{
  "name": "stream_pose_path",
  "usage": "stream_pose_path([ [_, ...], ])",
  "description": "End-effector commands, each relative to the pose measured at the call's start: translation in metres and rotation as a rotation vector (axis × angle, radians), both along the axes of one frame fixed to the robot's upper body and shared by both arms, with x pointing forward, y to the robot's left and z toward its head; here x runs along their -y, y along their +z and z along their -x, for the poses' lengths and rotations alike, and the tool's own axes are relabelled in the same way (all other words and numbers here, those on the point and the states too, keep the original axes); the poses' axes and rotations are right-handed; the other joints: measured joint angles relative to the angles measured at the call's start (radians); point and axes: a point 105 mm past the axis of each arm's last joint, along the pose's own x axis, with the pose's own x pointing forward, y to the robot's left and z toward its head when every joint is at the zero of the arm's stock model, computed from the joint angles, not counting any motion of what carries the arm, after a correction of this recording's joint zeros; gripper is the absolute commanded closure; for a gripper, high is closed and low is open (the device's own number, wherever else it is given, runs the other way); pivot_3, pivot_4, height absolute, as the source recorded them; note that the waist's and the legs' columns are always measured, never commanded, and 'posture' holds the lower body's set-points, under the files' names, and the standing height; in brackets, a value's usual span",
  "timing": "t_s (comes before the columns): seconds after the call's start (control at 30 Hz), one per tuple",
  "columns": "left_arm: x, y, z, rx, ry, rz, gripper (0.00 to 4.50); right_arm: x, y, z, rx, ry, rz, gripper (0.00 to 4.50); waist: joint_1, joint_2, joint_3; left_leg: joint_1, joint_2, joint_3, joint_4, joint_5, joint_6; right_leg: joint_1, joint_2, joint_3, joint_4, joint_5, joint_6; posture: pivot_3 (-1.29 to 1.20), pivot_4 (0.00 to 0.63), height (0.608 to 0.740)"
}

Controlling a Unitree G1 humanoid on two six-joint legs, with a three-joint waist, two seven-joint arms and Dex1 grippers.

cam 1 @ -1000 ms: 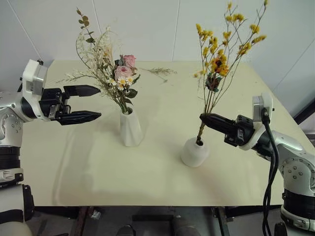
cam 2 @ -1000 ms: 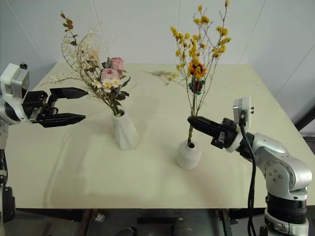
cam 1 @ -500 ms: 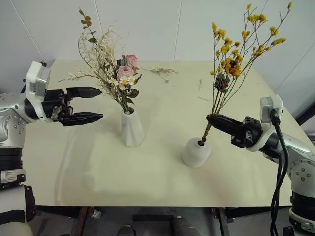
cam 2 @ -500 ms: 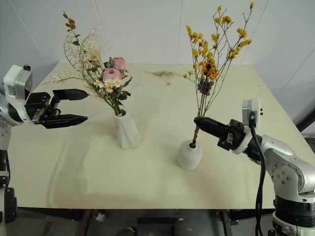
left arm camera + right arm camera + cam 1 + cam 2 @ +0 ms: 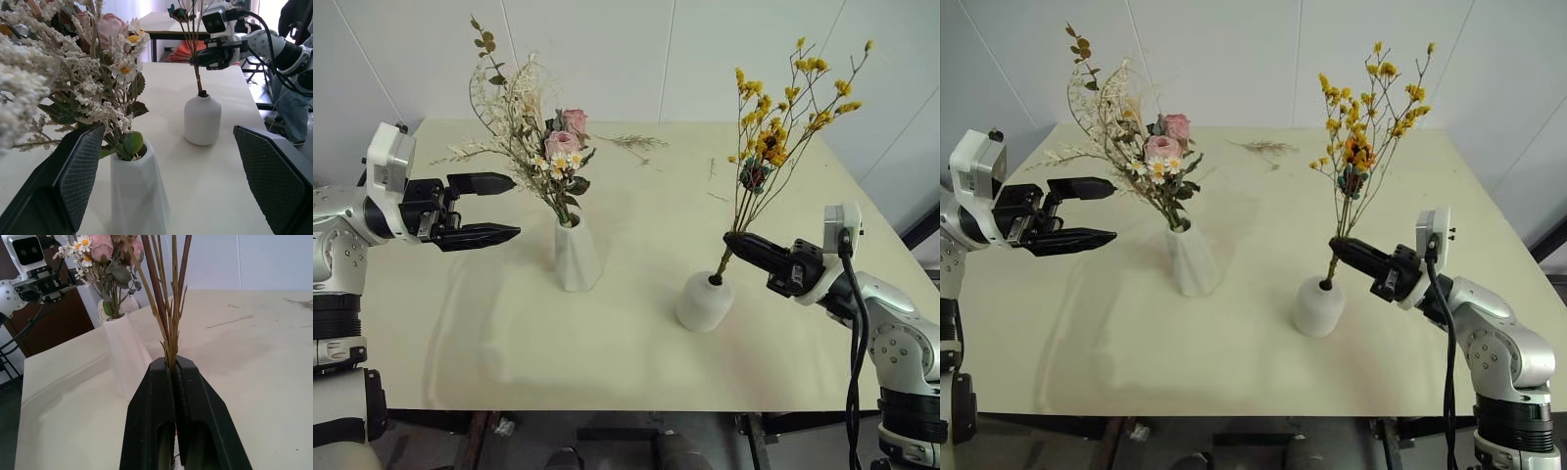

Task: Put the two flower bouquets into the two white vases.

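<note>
The bushy bouquet [image 5: 543, 147] of pink roses and daisies stands in the tall faceted white vase [image 5: 576, 255] at the table's left centre. My left gripper [image 5: 514, 208] hangs open to the left of it, holding nothing. The slim yellow bouquet [image 5: 773, 132] leans to the right, its stem ends inside the mouth of the squat white vase [image 5: 703, 302]. My right gripper [image 5: 730, 240] is shut on those brown stems [image 5: 168, 313] just above the vase's mouth.
A loose dried sprig [image 5: 631, 143] and some twig bits [image 5: 715, 181] lie on the far part of the cream table [image 5: 509, 333]. White wall panels rise behind it. In the left wrist view a person's legs [image 5: 288, 115] and another table show beyond my right arm.
My right gripper has sunk slightly with the yellow bouquet, whose stems have gone a little deeper into the squat vase. The left gripper has kept still.
</note>
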Motion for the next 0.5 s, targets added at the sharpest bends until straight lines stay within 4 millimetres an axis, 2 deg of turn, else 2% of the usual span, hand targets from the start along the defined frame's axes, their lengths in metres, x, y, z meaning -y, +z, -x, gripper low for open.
stream_pose_path([
  [0.03, 0.001, 0.015, 0.005, 0.073, -0.003, -0.011, 0.0, -0.001, -0.003, 0.003, 0.013, 0.0, 0.002, 4.46, 0.0, 0.0, 0.0, 0.0, 0.0, 0.0, 0.0, 0.0, 0.0, 0.0, 0.0, 0.0, 0.0, 0.0, 0.0, 0.0, 0.15, 0.74],
  [0.3, 0.002, 0.016, 0.005, 0.076, -0.002, -0.01, 0.0, -0.009, -0.018, 0.013, -0.008, 0.027, 0.034, 4.46, 0.0, -0.001, -0.001, 0.001, 0.0, 0.0, 0.0, 0.0, 0.0, 0.001, 0.0, 0.0, 0.0, 0.0, 0.0, 0.0, 0.15, 0.74],
  [0.5, 0.003, 0.017, 0.003, 0.079, -0.003, -0.007, 0.0, -0.012, -0.021, 0.013, -0.003, 0.015, 0.032, 4.46, 0.0, -0.002, -0.001, 0.001, 0.0, 0.0, 0.0, 0.0, 0.0, 0.001, 0.0, 0.0, 0.0, 0.0, 0.0, 0.0, 0.15, 0.74],
])
